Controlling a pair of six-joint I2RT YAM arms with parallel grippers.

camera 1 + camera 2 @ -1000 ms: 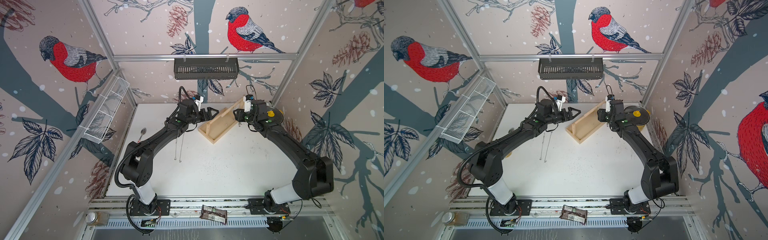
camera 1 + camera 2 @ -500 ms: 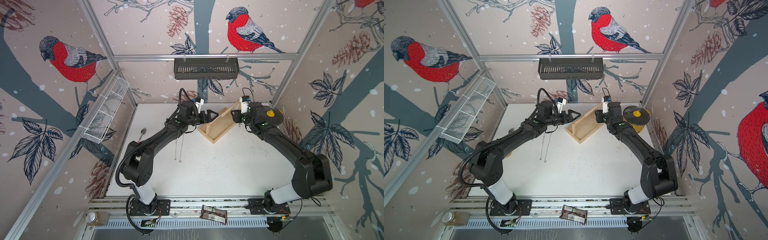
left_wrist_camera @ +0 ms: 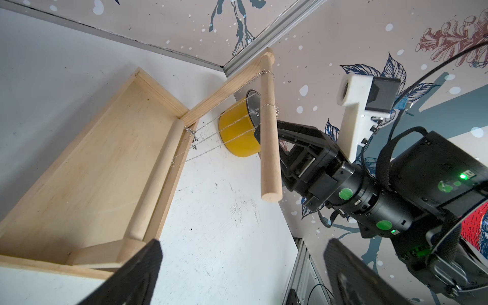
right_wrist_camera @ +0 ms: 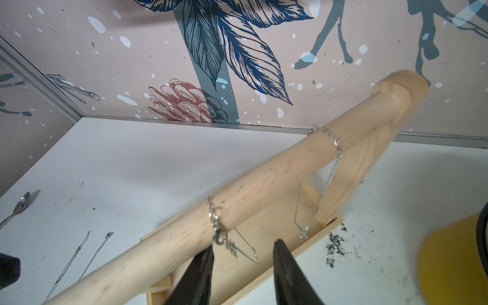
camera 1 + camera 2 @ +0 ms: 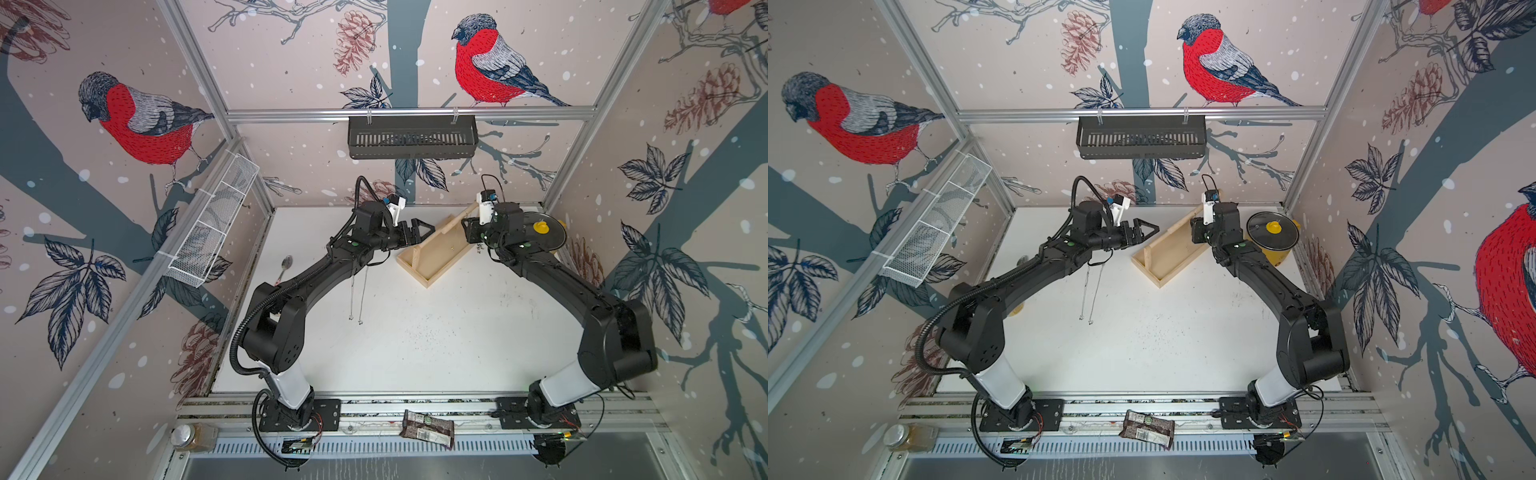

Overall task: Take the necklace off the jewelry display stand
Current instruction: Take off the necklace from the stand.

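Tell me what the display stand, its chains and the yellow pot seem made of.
Jewelry display stand: pale unfinished wood, matte, grain visible.
Chains: fine silvery links that glint, likely metal.
Yellow pot: smooth yellow body, enamelled metal or plastic, unclear.

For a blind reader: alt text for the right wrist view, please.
Two silver necklaces hang over the wooden stand's round bar. The right tool, fingers apart, points at the nearer one. A loose chain and a spoon lie on the white table.
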